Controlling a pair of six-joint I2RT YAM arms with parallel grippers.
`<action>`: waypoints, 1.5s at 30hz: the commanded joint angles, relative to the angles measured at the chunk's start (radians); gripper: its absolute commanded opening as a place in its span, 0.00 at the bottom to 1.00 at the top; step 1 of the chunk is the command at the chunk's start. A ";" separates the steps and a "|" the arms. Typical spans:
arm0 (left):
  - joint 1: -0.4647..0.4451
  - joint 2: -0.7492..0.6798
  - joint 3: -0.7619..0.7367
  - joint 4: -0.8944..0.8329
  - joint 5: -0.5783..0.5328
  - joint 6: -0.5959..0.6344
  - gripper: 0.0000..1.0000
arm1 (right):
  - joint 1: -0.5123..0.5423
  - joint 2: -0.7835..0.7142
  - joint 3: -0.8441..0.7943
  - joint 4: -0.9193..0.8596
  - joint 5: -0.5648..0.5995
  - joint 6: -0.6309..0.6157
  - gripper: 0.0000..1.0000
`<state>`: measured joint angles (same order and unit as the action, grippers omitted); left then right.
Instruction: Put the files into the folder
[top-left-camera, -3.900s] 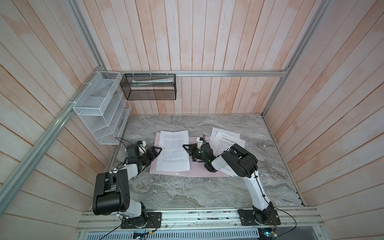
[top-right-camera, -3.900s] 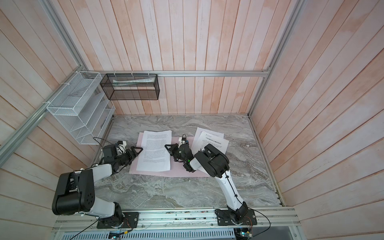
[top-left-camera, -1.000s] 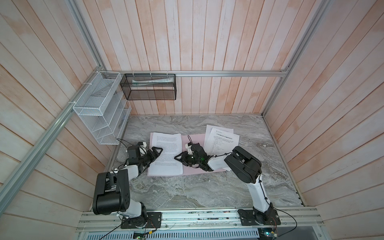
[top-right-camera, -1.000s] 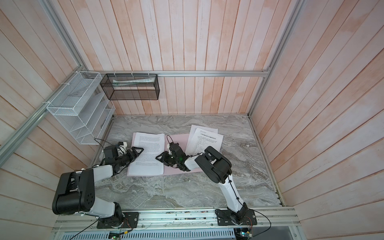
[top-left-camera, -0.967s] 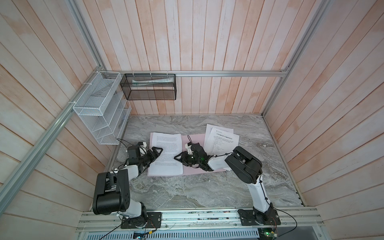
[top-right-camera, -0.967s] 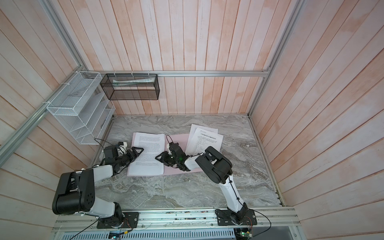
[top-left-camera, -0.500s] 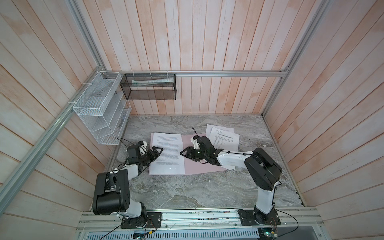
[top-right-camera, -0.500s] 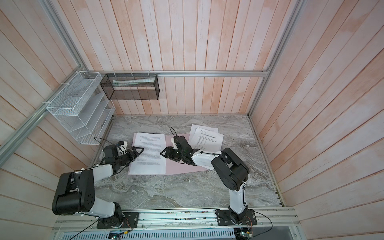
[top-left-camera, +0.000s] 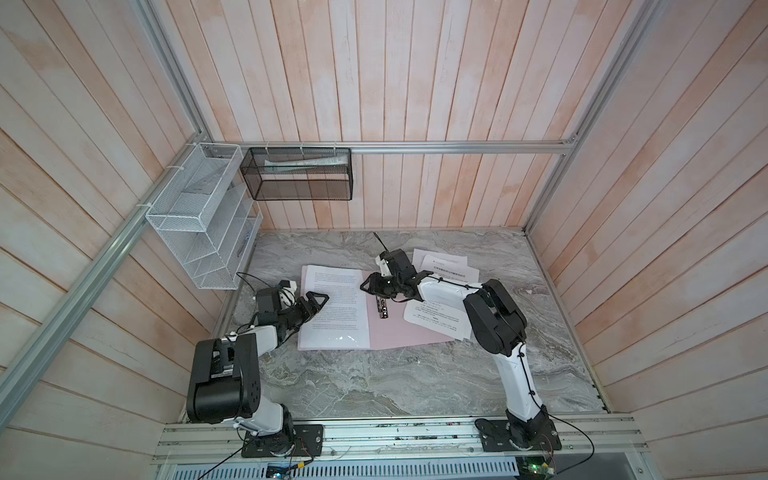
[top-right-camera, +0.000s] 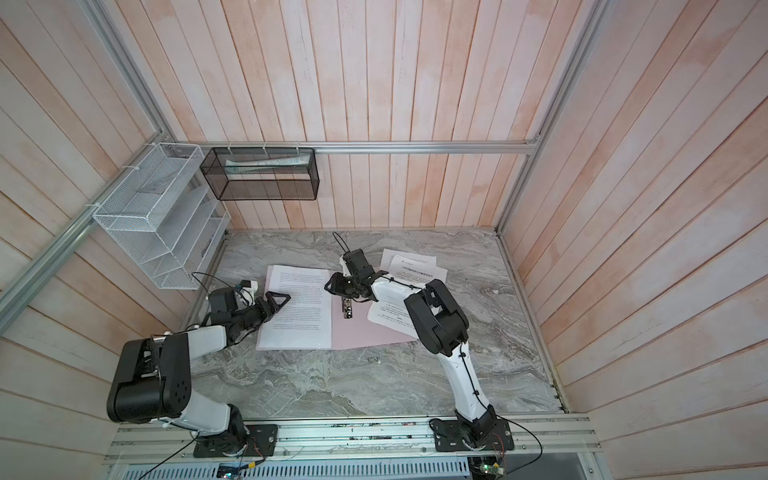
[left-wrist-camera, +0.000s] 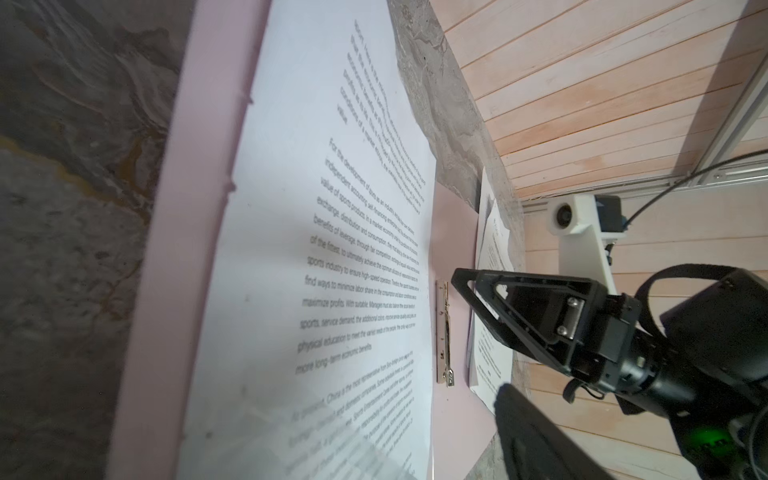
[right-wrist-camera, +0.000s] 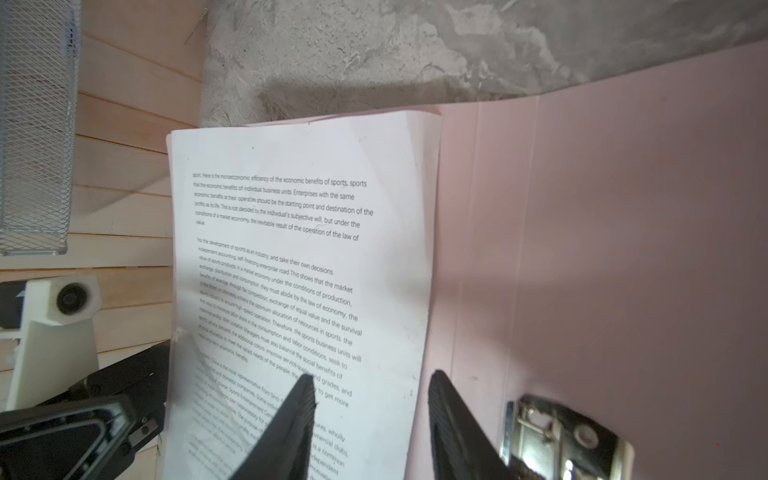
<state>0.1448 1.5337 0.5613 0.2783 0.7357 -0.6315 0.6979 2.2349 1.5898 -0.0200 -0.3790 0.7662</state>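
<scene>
- The folder (top-left-camera: 399, 334) lies open on the table (top-left-camera: 395, 382), inside up, so paper can be laid flat on it.
- A stack (top-left-camera: 336, 307) of printed files covers its left half. The stack's inner edge runs along the spine, and the clip (top-left-camera: 382, 309) lies just past that edge.
- My right gripper (right-wrist-camera: 372, 377) hangs over that inner edge with its fingers parted and gripping nothing. One tip is above the stack, the other above bare pink. I judge it is placed there to square the paper.
- My left gripper (top-left-camera: 314, 305) sits at the stack's outer edge, fingers spread wide and empty, probably as a stop against sliding.
- The loose files (top-left-camera: 444, 270) lie right of the spine, some on the table and one overlapping the folder's right half. They have not yet gone in.
</scene>
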 joint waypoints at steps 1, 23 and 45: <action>-0.004 0.015 0.025 0.024 0.030 0.019 0.90 | 0.004 0.042 0.039 -0.076 0.004 -0.033 0.46; -0.004 0.039 0.031 0.040 0.055 0.016 0.91 | 0.041 0.134 0.160 -0.077 -0.070 -0.006 0.46; -0.003 -0.058 0.038 -0.080 0.008 0.055 0.78 | -0.065 -0.353 -0.334 -0.055 0.079 -0.140 0.44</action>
<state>0.1448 1.5112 0.5800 0.2352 0.7555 -0.6079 0.6422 1.9106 1.3170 -0.0448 -0.3462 0.6807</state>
